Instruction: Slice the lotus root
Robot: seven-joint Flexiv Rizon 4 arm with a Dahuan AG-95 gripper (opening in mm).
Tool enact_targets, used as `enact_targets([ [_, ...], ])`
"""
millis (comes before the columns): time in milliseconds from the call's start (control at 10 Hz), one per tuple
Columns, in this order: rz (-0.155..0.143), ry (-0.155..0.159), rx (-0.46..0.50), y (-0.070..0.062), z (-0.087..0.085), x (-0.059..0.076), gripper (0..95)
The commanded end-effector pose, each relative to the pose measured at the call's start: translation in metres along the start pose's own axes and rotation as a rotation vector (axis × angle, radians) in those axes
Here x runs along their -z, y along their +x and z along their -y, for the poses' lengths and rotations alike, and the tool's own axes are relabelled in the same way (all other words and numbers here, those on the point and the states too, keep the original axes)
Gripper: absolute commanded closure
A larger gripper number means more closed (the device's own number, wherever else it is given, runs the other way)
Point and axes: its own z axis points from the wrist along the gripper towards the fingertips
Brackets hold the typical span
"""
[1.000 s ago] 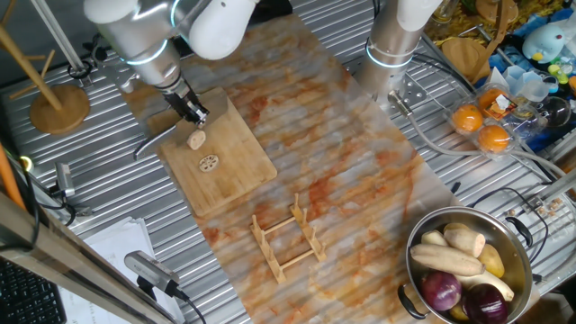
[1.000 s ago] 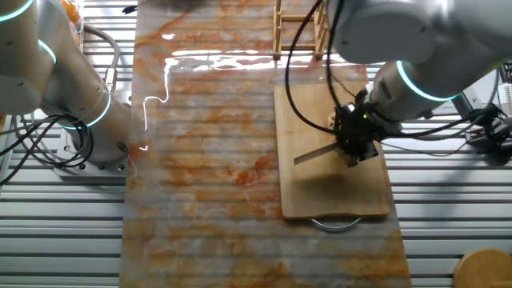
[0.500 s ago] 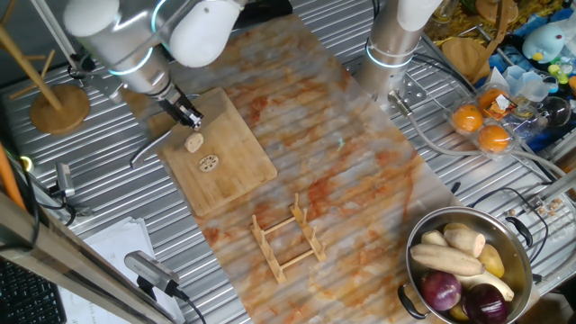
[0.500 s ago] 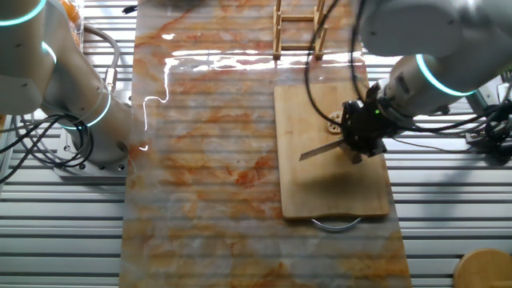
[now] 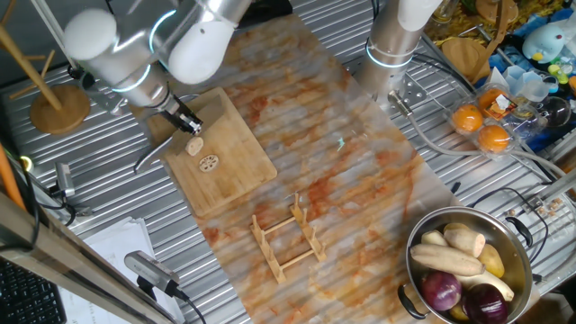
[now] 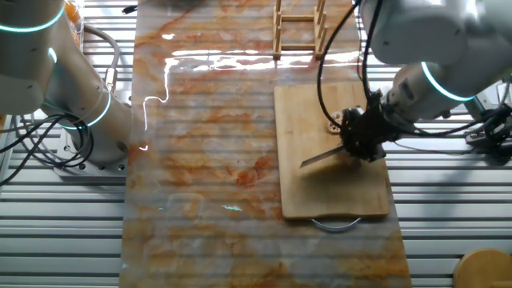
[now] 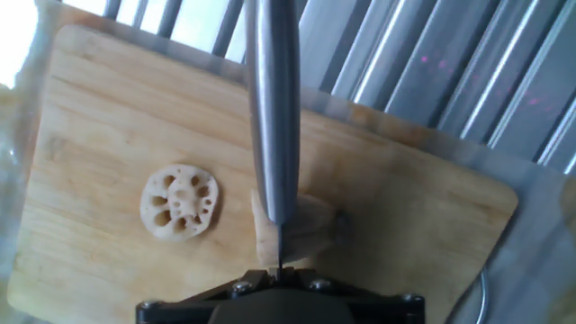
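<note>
One slice cut: round holed slice (image 7: 181, 202) flat on cutting board (image 7: 99, 135), at 5 o'clock of the lotus root (image 7: 301, 229).
Left: stubby chunk, knife (image 7: 273, 108) blade across it, likely mid-cut.
Pincer (image 6: 362, 134): clenched on knife handle.
Pot (image 5: 516, 241), 4 o'clock end of bench (image 5: 360, 171): pale whole roots (image 5: 447, 259), purple onions (image 5: 441, 291).

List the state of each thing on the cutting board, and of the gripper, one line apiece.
gripper: shut on the knife.
knife: held edge-down over the lotus root chunk.
lotus root chunk: stub lying on the board, under the blade.
lotus root slice: cut off, lying flat beside the chunk.
cutting board: flat on the table.
</note>
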Motion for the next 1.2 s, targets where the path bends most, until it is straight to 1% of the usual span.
enact_targets([
  [100,-0.006,-0.010,0.005,0.001,-0.005,0.021,95.0],
  [200,-0.003,-0.008,0.005,0.005,-0.008,0.028,95.0],
  [300,0.002,0.004,0.007,0.005,-0.008,0.027,95.0],
  [400,0.015,0.001,-0.001,0.004,-0.007,0.024,95.0],
  [500,0.015,0.001,0.000,0.004,-0.007,0.025,95.0],
  [700,-0.004,0.007,0.005,0.002,-0.007,0.030,95.0],
  [900,-0.024,0.005,0.019,-0.002,-0.007,0.033,95.0],
  [1100,-0.027,0.010,0.024,-0.002,-0.007,0.033,95.0],
  [1200,-0.026,0.009,0.029,-0.004,-0.006,0.030,95.0],
])
